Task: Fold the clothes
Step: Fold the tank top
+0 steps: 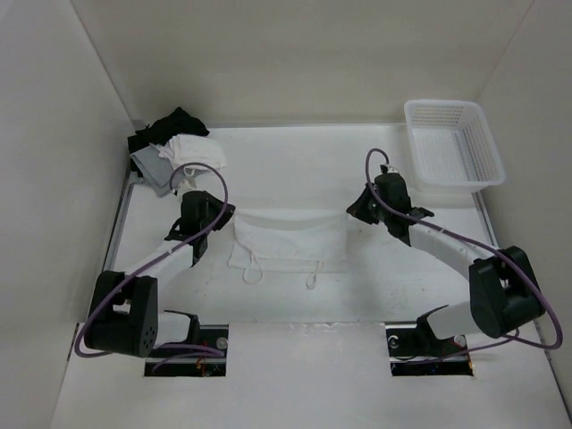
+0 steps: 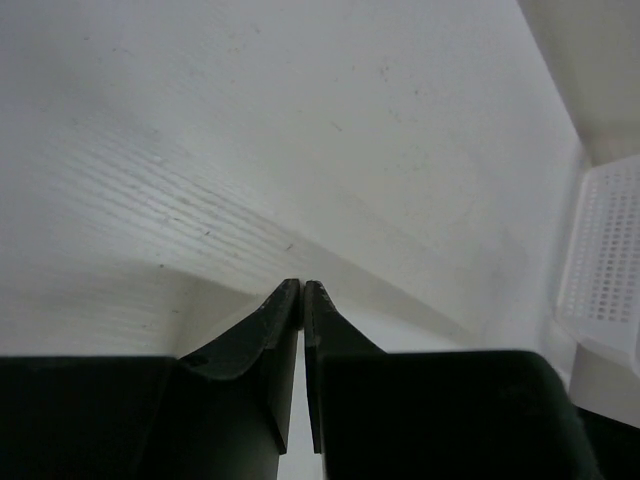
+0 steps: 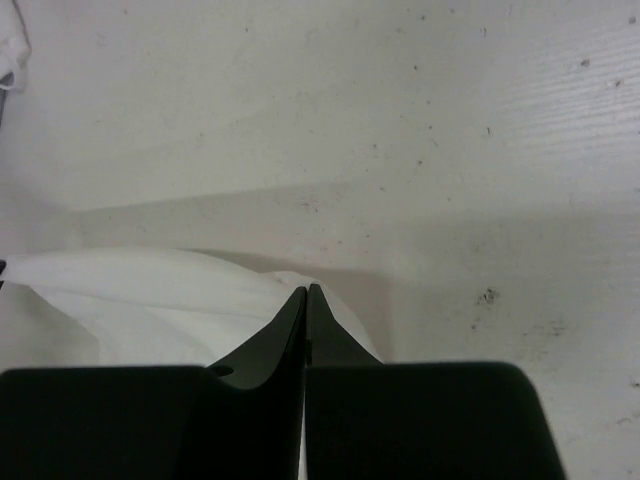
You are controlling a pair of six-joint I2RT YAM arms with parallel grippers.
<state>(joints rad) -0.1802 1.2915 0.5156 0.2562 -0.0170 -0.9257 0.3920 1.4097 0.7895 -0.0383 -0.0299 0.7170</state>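
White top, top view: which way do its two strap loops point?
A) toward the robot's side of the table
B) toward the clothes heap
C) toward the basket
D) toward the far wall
A: both strap loops trail off the near edge of the white top, on the robot's side, while the basket and the clothes heap sit at the far corners.

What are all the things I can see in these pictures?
top: one, white, middle of the table, straps toward the arms' bases
heap: one, black, grey and white clothes, far left corner
basket: one, white mesh, far right corner
table: one, white, under everything
left gripper: one, black, shut on the top's far left corner
right gripper: one, black, shut on the top's far right corner
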